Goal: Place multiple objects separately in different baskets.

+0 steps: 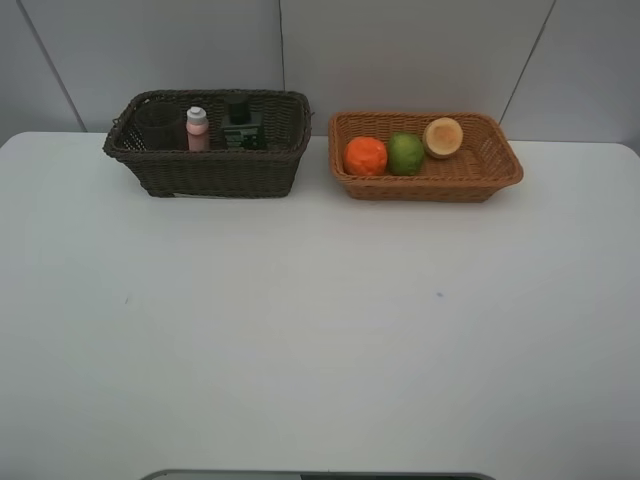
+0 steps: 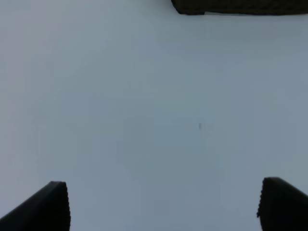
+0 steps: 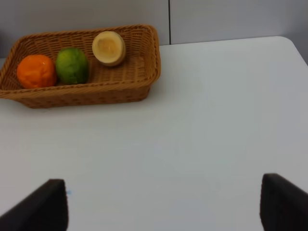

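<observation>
The dark brown basket [image 1: 220,172] stands at the back left. It holds the pink white-capped bottle [image 1: 197,128] and the dark pump bottle [image 1: 240,125], both upright. A dim shape at its left end [image 1: 155,125] may be the cup; I cannot tell. The orange-tan basket [image 1: 430,187] at the back right holds the orange fruit [image 1: 365,156], the green lime [image 1: 405,153] and a yellowish fruit [image 1: 442,137]. My left gripper [image 2: 163,207] is open and empty over bare table, short of the dark basket [image 2: 240,6]. My right gripper [image 3: 163,207] is open and empty, well short of the tan basket [image 3: 149,57].
The white table [image 1: 320,330] spreads in front of both baskets, with grey wall panels behind. Neither arm shows in the exterior high view. The right wrist view shows the orange [image 3: 36,71], lime [image 3: 72,65] and yellowish fruit [image 3: 109,47] in a row.
</observation>
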